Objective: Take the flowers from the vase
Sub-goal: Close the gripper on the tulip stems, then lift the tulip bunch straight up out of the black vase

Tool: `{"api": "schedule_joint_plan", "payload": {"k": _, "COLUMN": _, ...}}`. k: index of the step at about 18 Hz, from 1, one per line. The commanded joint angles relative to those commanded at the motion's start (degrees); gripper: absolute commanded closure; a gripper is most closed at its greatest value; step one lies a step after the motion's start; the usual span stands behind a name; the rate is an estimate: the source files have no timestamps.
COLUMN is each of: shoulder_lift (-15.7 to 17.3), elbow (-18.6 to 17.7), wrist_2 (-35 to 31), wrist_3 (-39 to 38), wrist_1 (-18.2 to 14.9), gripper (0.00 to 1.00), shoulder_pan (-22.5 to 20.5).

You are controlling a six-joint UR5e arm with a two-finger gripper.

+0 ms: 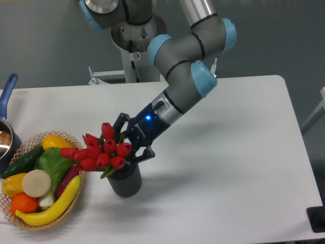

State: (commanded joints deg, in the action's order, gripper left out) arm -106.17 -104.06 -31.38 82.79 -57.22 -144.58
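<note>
The flowers point(101, 151), a bunch of red tulip buds with green leaves, lean to the left just above the mouth of the vase point(125, 181). The vase is a short dark grey cylinder standing on the white table, right of the basket. My gripper point(129, 145) reaches down from the upper right. Its two fingers stand on either side of the bunch at the stems, directly over the vase, and look closed on them. The buds hide the fingertips and the stems.
A wicker basket point(76, 203) of fruit and vegetables, with a banana, an orange and a cucumber among them, stands at the front left, close to the vase. A blue-handled metal pot point(6, 132) is at the left edge. The arm's base point(133, 56) is at the back.
</note>
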Motion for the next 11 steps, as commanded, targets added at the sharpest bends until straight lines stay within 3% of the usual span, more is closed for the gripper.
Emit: {"api": "schedule_joint_plan", "payload": {"k": 11, "shoulder_lift": 3.2, "elbow": 0.4, "wrist_2": 3.8, "wrist_3": -5.0, "wrist_1": 0.0, "gripper": 0.56, "shoulder_pan": -1.1}}
